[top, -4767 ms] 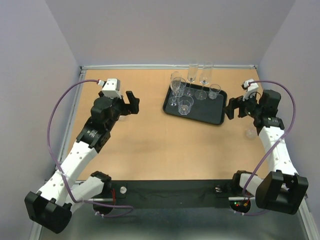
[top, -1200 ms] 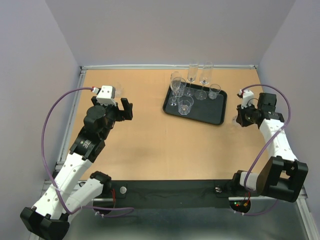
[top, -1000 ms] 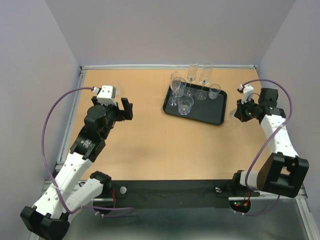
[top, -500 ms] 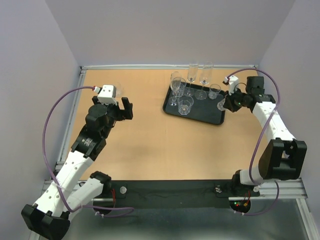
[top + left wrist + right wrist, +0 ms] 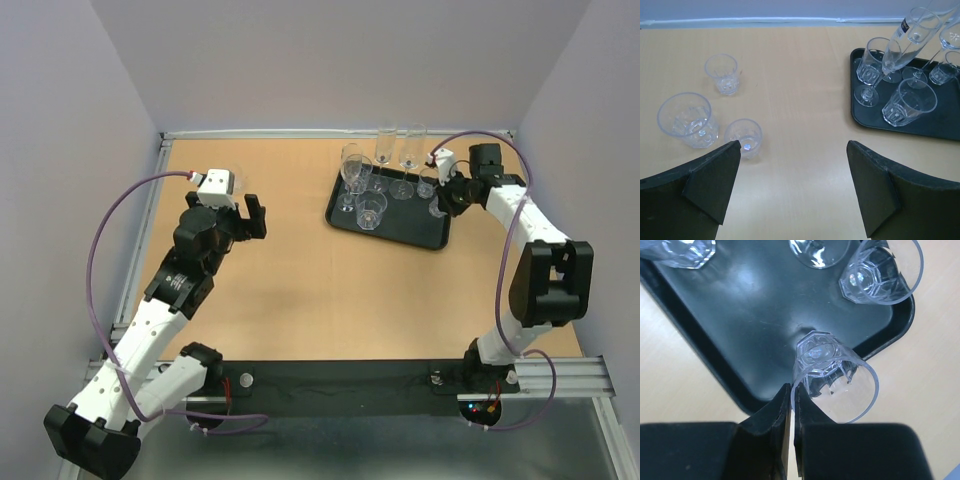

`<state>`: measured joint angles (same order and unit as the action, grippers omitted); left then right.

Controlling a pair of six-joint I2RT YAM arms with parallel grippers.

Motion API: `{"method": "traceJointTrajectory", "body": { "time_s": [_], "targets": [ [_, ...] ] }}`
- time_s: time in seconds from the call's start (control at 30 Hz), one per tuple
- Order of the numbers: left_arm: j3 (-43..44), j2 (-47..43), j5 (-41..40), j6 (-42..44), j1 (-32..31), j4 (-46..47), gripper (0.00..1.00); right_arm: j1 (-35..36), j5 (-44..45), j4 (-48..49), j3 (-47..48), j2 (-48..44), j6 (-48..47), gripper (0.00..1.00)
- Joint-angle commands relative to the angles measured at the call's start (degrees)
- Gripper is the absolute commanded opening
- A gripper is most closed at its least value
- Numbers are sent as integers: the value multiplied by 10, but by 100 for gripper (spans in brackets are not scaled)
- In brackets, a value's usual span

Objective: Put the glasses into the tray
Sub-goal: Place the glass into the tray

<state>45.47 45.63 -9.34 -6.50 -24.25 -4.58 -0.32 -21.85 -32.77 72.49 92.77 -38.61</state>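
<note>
Tan wooden table (image 5: 300,290), with the black tray (image 5: 412,228) at its far right. Six glasses (image 5: 357,172) appear to stand in the tray: two flutes (image 5: 916,26), a stemmed wine glass (image 5: 888,59), a large tumbler (image 5: 908,102) and two smaller ones. A seventh, the small faceted tumbler (image 5: 832,372), hangs tilted over the tray's right end. Its rim is pinched between the nearly closed fingers of the right gripper (image 5: 791,390); whether its base touches the tray floor cannot be told.

Judged stage: roughly two thirds done, with this glass mid-placement.

Three more stand outside on the wood at left: a wide tumbler (image 5: 687,120), a medium tumbler (image 5: 722,72) and a little tumbler (image 5: 744,137). The left gripper (image 5: 793,145) hovers near them, spread wide and empty.

Obstacles: the neighbouring tumbler (image 5: 880,272) just beside the held one, and the tray's raised rim.
</note>
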Motion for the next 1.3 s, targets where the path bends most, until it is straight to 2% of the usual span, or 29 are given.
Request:
{"method": "traceJointTrajectory", "body": {
  "time_s": [0.0,0.6,0.73,0.93,1.2,1.27],
  "targets": [
    [-5,-3,-9,8,5,22,99,2,25,47,37,22,-4,3],
    [-6,-2,-13,9,7,22,99,2,58,61,112,137,8,7],
    [-5,-2,-12,10,8,22,99,2,58,63,114,142,12,14],
    [-5,-2,-9,9,9,22,99,2,58,63,112,140,13,31],
    [-5,-3,-9,9,10,22,99,2,55,65,109,124,19,39],
    [-6,-4,-9,9,10,22,99,2,51,65,106,109,22,45]
  ]
}}
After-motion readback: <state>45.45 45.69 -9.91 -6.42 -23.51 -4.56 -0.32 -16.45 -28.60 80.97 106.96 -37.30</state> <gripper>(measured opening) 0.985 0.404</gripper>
